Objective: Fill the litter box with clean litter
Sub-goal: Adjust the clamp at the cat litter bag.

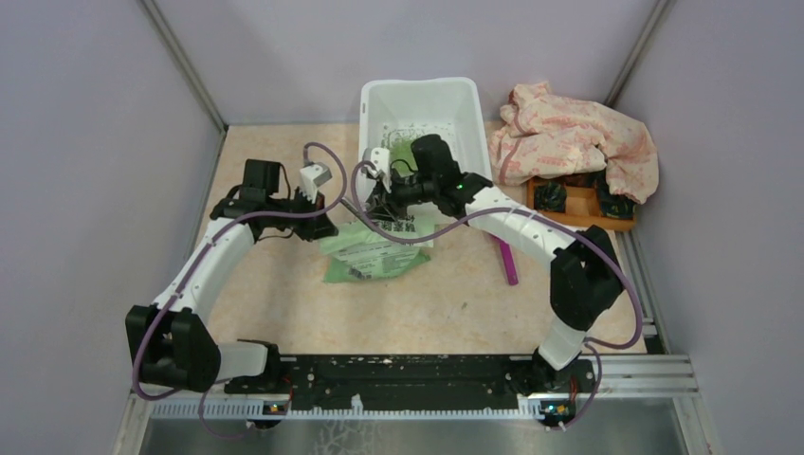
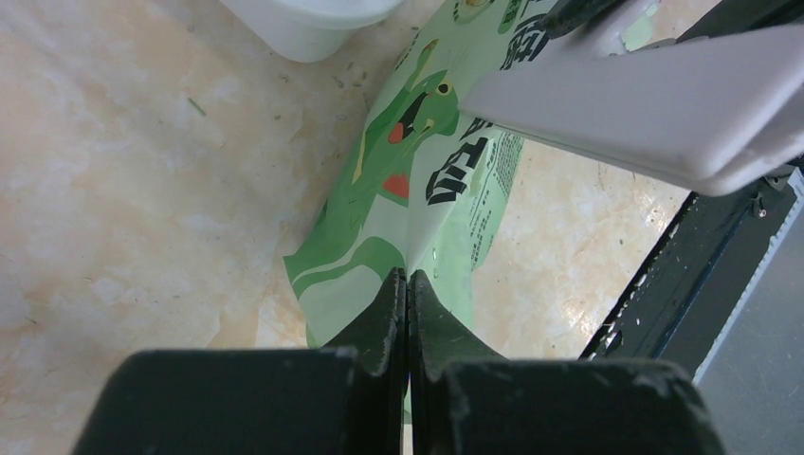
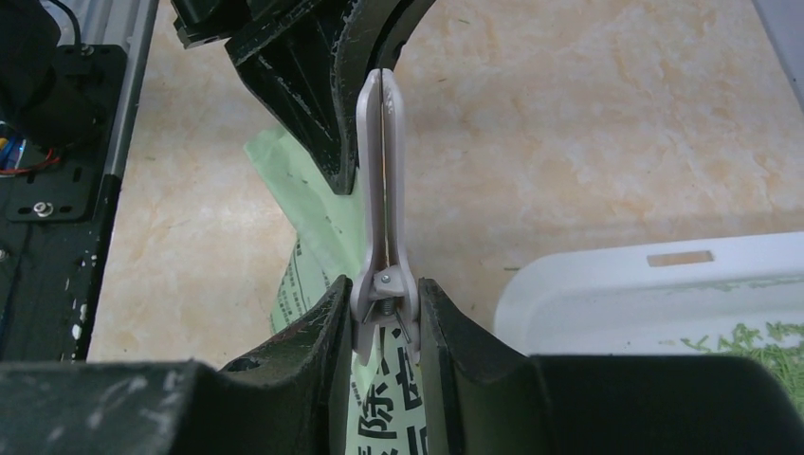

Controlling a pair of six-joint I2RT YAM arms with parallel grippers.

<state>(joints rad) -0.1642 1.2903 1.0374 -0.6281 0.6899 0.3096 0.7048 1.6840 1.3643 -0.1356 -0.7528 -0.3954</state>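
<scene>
The white litter box [image 1: 417, 100] stands at the back centre, with green clean litter [image 1: 403, 147] in its near end. A green-and-white bag [image 1: 370, 251] lies in front of it. My left gripper [image 1: 318, 216] is shut on the bag's edge [image 2: 417, 180]; the jaws pinch a fold of it [image 2: 408, 280]. My right gripper [image 1: 381, 194] is shut on a white clip [image 3: 382, 190] clamped on the bag [image 3: 308, 237]. The box rim [image 3: 645, 284] and litter [image 3: 758, 341] show at the right of the right wrist view. The clip [image 2: 664, 104] also shows in the left wrist view.
A magenta scoop [image 1: 508, 261] lies right of the bag. A small wooden tray [image 1: 578, 204] with dark items sits at the right, partly under a pink patterned cloth [image 1: 569, 137]. Grey walls close in three sides. The black base rail [image 1: 427, 374] runs along the near edge.
</scene>
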